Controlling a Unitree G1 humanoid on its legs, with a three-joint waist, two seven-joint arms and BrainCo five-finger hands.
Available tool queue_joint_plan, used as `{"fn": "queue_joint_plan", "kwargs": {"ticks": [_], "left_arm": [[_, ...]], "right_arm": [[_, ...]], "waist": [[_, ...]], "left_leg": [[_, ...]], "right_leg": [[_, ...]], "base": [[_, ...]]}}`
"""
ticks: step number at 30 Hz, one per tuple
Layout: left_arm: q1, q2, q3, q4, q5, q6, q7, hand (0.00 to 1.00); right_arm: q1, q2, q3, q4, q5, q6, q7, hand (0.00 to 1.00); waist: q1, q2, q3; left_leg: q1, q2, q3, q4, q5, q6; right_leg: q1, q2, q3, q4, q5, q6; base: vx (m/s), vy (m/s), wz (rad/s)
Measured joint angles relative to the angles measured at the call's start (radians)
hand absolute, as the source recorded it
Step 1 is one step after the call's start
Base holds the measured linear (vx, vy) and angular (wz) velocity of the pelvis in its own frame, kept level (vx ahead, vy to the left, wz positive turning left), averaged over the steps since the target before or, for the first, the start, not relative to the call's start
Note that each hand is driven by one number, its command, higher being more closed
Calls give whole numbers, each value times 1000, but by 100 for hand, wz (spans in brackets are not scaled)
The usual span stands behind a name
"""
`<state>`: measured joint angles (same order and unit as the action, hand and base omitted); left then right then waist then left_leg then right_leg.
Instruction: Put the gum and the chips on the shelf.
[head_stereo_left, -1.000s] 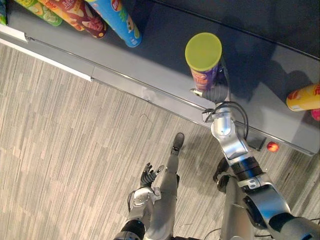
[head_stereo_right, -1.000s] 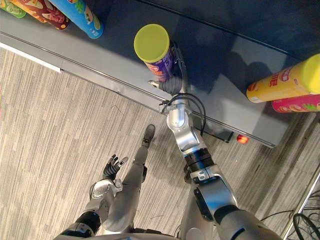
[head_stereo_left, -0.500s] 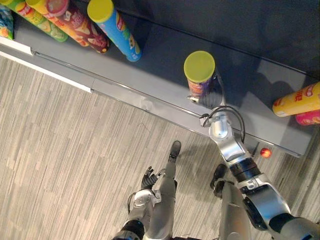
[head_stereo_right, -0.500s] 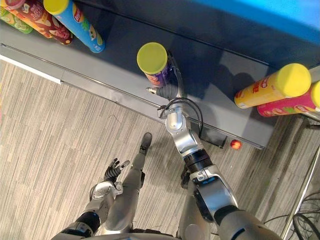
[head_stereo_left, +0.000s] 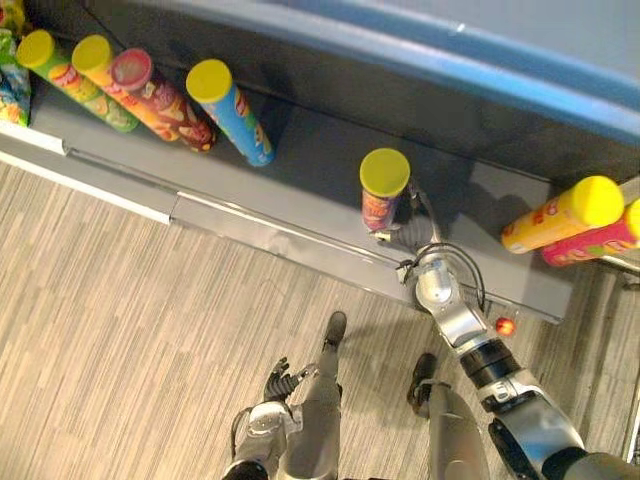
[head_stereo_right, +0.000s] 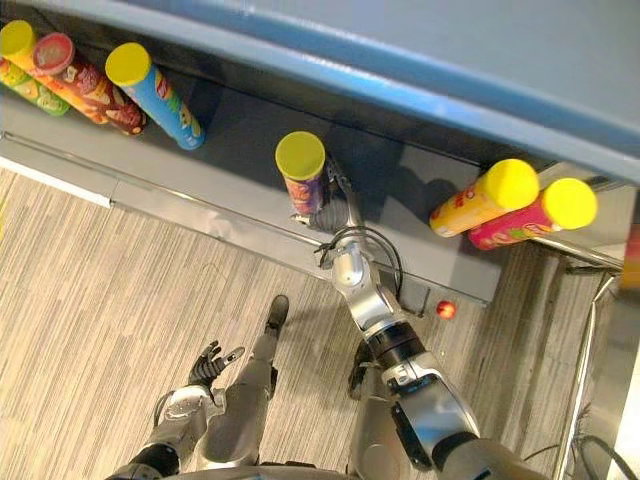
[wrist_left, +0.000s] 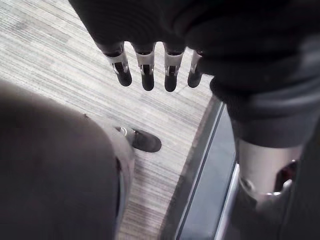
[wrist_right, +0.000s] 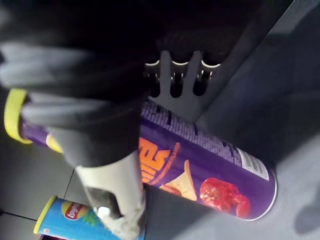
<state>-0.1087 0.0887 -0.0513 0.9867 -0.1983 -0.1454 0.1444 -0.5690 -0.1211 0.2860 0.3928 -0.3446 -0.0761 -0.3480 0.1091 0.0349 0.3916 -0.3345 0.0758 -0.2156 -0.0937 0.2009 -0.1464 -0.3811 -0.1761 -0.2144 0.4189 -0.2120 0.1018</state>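
A purple chips can (head_stereo_left: 381, 200) with a yellow lid stands upright on the grey shelf (head_stereo_left: 300, 165). My right hand (head_stereo_left: 406, 236) is low at its base. In the right wrist view the can (wrist_right: 200, 170) lies between my thumb and my straight fingers (wrist_right: 172, 75), which reach past its far side. My left hand (head_stereo_left: 276, 381) hangs low over the wooden floor beside my leg, and its fingers (wrist_left: 146, 75) are relaxed and hold nothing. A small red round thing (head_stereo_left: 505, 326) lies at the shelf's front edge, right of my right arm.
Several chips cans lean at the shelf's left end, among them a blue one (head_stereo_left: 232, 110) and a red one (head_stereo_left: 160, 95). A yellow can (head_stereo_left: 562, 214) and a pink can (head_stereo_left: 600, 240) stand at the right. A blue-edged upper shelf (head_stereo_left: 420, 55) overhangs.
The whole picture has pulled back, so the camera moved and more of the shelf shows. The purple can still stands at my right hand. My left hand has stayed idle.
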Motion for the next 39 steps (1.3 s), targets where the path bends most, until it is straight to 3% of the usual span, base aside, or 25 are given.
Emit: {"fn": "queue_joint_plan", "kwargs": {"ticks": [7, 16, 22, 29, 32, 39], "left_arm": [[90, -7, 23, 9, 31, 15, -5, 0], [153, -7, 58, 24, 66, 28, -21, 0], [156, -8, 56, 49, 97, 44, -25, 0], [171, -7, 49, 48, 97, 46, -33, 0], [178, -8, 49, 49, 96, 46, -34, 0], [203, -8, 60, 58, 93, 44, -40, 0]], "right_arm": [[183, 0, -6, 7, -1, 0, 32, 0], [319, 1, -46, 7, -1, -1, 56, 0], [384, 2, -63, 7, 0, -1, 80, 0], [467, 3, -94, -4, 41, -4, 119, 0], [586, 5, -122, -56, 51, -26, 148, 0], [842, 22, -256, -71, 49, -62, 162, 0]], "waist": [[-23, -4, -127], [-47, -15, -225], [-74, -22, -258], [-80, -25, -273], [-82, -28, -289], [-119, -30, -309]], "left_leg": [[79, -3, 30, 0, -26, 11], [172, -6, 82, 0, -71, 31], [231, -13, 106, 0, -92, 41], [292, -11, 128, 0, -110, 44], [304, -11, 132, 0, -116, 43], [318, -10, 151, -6, -132, 39]], "right_leg": [[106, 2, 6, -73, 9, 15], [228, 12, 42, -195, 54, 38], [302, 15, 60, -257, 73, 42], [368, 19, 75, -285, 84, 42], [379, 19, 77, -295, 84, 42], [389, 23, 91, -312, 87, 44]], "base": [[61, -11, -5], [45, 28, -15], [77, 10, -12], [44, 3, -8], [-2, 1, -2], [-15, 1, -7]]}}
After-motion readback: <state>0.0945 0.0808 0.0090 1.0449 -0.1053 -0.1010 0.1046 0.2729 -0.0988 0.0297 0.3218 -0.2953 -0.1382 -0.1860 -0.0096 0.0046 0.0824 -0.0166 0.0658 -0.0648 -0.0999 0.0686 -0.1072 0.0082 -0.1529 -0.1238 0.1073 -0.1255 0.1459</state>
